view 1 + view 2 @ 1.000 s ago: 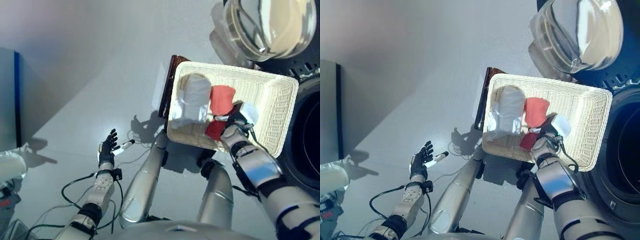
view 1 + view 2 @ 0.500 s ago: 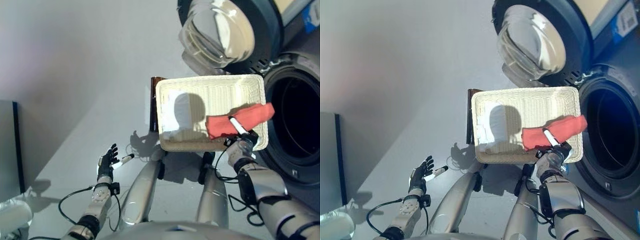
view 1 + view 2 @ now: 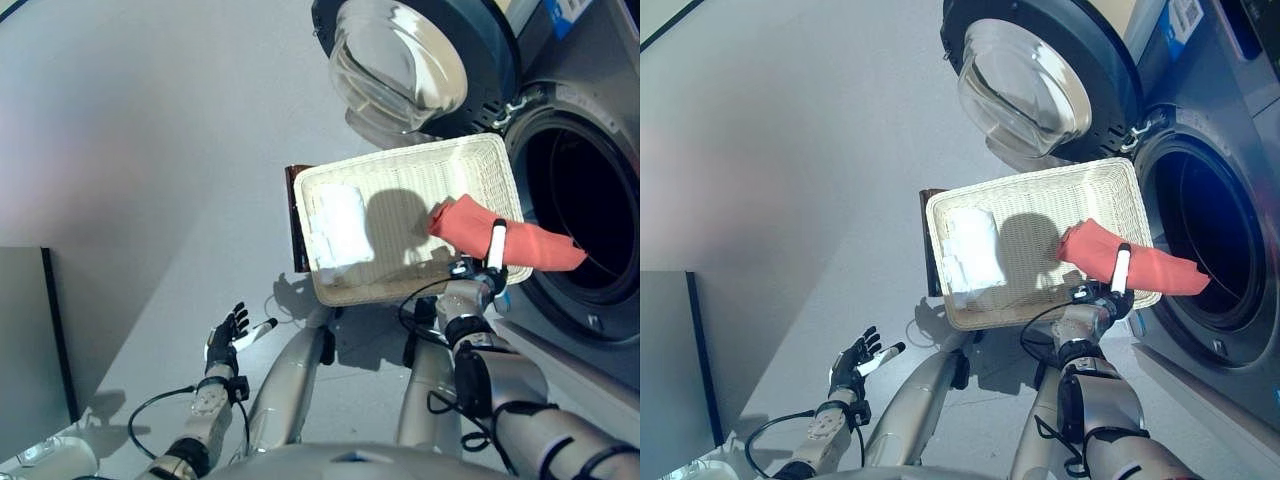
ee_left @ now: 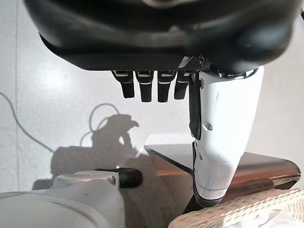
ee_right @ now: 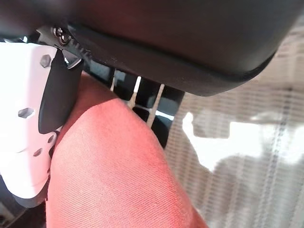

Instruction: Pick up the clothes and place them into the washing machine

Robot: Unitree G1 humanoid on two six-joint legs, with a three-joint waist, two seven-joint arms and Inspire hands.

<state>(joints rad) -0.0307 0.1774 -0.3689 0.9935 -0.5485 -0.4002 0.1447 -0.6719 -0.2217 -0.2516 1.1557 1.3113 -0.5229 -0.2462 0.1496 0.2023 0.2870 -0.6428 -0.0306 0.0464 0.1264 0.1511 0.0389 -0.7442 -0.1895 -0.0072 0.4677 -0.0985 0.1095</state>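
Low at left, left hand [image 3: 224, 337] idle, fingers spread, empty | right hand [image 3: 478, 283] pinching red cloth [image 3: 505, 235], now carried from basket [image 3: 400, 180] to washer [image 3: 585, 190] mouth | white cloth [image 3: 338, 226] left in basket | drop-in next.

Laundry area, probably a test or demonstration room rather than a furnished home. Evidence: front-loading washing machine [image 3: 585, 190] with dark drum opening and round glass door [image 3: 400, 60] swung open; white woven laundry basket [image 3: 400, 175] standing just before it; plain pale grey floor [image 3: 150, 150]; a grey panel [image 3: 25, 330] to one side.
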